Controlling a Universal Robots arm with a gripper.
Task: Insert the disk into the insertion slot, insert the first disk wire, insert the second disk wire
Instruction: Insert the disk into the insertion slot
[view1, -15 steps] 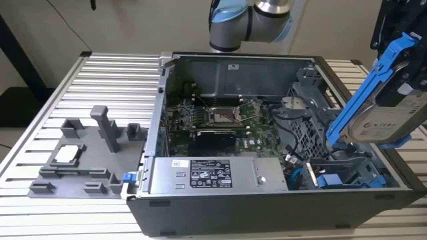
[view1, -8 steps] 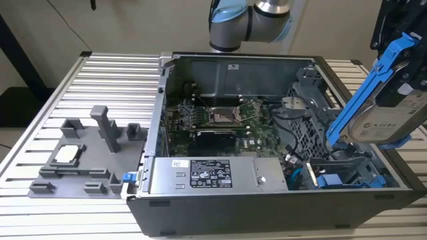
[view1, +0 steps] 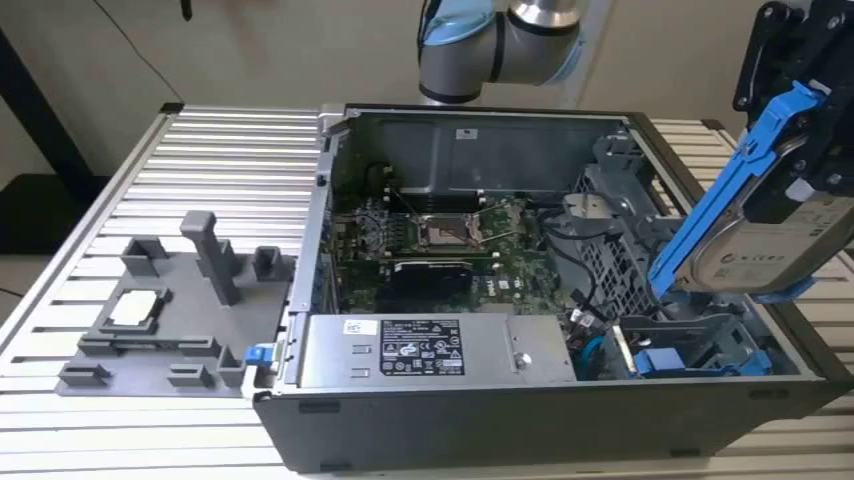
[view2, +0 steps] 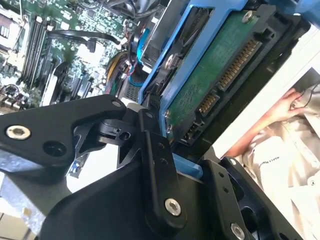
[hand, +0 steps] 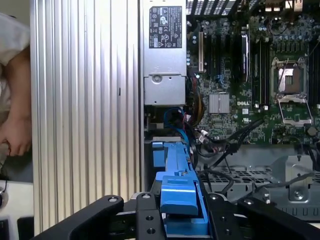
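A ribbed metal surface (view1: 227, 150) carries an open computer case (view1: 534, 425) lying on its side. The robot arm (view1: 501, 45) stands behind the case. Inside, the green motherboard (view1: 441, 240) fills the middle and the grey power supply (view1: 427, 350) sits along the near wall. On the surface, towards the exterior view's left of the case, lies a grey fixture tray (view1: 147, 330).

The disk (view1: 761, 250) hangs tilted above the case's end on the exterior view's right. It is out of any slot, with its blue carrier frame sloping down towards the drive cage (view1: 627, 250). In the second wrist view its green circuit board faces the camera.

The pincer (hand: 182, 212) is closed on the disk, its black fingers (hand: 145, 220) pressed against either side of the carrier's end. Another blue-carriered drive (view1: 667, 360) sits low in the case below the disk.

A person's hand (hand: 17, 135) rests beyond the surface's edge.
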